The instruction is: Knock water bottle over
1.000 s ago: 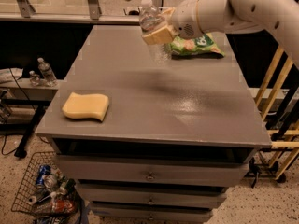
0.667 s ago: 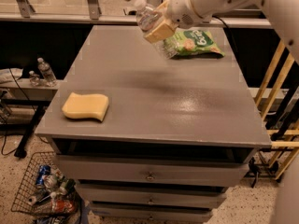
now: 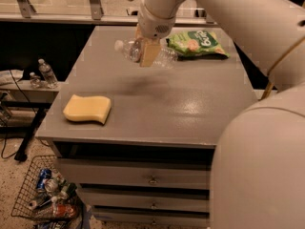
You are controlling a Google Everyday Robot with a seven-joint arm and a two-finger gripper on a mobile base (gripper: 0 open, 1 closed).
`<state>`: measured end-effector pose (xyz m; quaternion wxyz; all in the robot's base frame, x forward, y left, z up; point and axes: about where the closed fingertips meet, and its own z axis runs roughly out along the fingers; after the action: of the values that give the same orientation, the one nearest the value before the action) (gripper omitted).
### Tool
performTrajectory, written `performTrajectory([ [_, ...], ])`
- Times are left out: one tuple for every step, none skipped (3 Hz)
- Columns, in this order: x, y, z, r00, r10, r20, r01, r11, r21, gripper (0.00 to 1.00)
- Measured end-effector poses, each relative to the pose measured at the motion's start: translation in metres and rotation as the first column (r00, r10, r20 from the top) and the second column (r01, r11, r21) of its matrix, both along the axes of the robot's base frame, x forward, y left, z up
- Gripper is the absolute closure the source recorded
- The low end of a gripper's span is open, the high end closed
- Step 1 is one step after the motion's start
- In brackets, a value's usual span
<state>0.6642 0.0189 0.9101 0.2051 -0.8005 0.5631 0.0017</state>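
The water bottle (image 3: 127,48), clear ribbed plastic with a white cap, lies almost level in the air over the back middle of the grey table (image 3: 190,109), with its cap pointing left. My gripper (image 3: 148,53) comes down from above and is shut on the bottle around its middle. Its tan fingers (image 3: 149,54) cover the label band. A dim shadow lies on the table below the bottle. The bottle's far end (image 3: 167,57) shows to the right of the fingers.
A green snack bag (image 3: 196,43) lies at the back right of the table. A yellow sponge (image 3: 87,109) lies at the front left. Two small bottles (image 3: 47,73) stand on a shelf to the left. A wire basket (image 3: 45,194) of cans sits on the floor.
My arm has swung forward and down over the table with the bottle in the gripper. The bottle has turned from tilted to nearly level.
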Motion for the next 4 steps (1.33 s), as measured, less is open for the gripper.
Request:
performTrajectory([
  [-0.0155, 0.0055, -0.0291, 0.9946, 0.080, -0.066, -0.091, 0.977, -0.191, 1.00],
  [-0.0152, 0.0063, -0.0311, 0.9943, 0.081, -0.069, -0.093, 0.975, -0.201, 0.82],
  [-0.0141, 0.0075, -0.0327, 0.9944, 0.082, -0.067, -0.094, 0.975, -0.199, 0.59],
  [-0.0131, 0.0088, -0.0342, 0.9944, 0.083, -0.065, -0.094, 0.976, -0.198, 0.36],
])
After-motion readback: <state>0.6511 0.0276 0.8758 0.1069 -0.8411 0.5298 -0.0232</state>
